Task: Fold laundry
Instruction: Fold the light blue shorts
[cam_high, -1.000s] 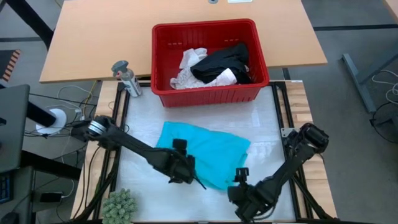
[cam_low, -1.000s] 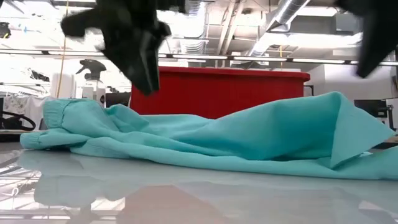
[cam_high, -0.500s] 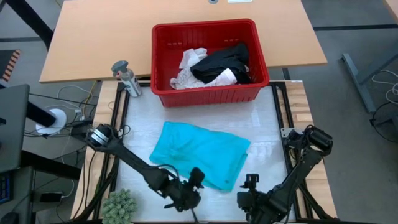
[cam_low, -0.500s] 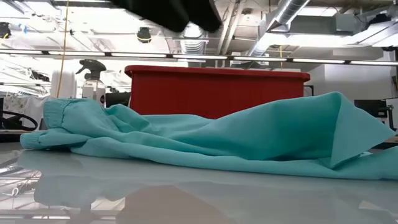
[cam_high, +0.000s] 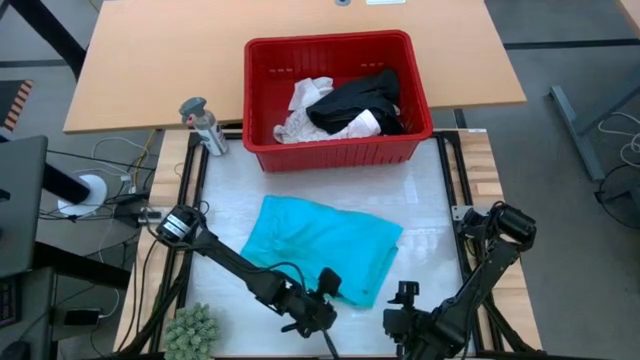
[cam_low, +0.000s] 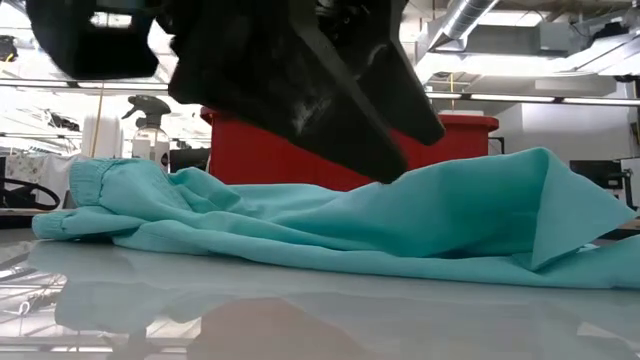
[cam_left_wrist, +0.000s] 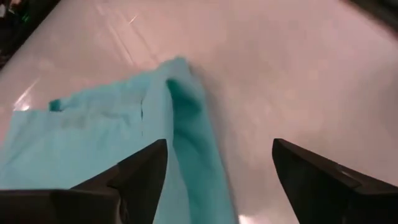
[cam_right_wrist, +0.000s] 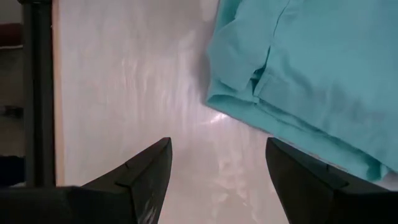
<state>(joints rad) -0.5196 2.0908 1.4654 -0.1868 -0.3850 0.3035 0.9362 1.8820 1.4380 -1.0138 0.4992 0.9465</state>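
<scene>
Your glossy white tabletop (cam_high: 420, 215) has the soft teal cloth garment (cam_high: 325, 245) lying folded mid-table, long axis running from the far left to the near right, elastic cuff showing in the low view. No readable writing anywhere. Your left gripper (cam_high: 322, 310) hangs at its near corner, fingers spread wide, empty; right gripper (cam_high: 400, 320) waits nearby, likewise open. The red ribbed plastic basket (cam_high: 335, 148) behind holds black (cam_high: 355, 100) and white (cam_high: 305, 110) clothes.
</scene>
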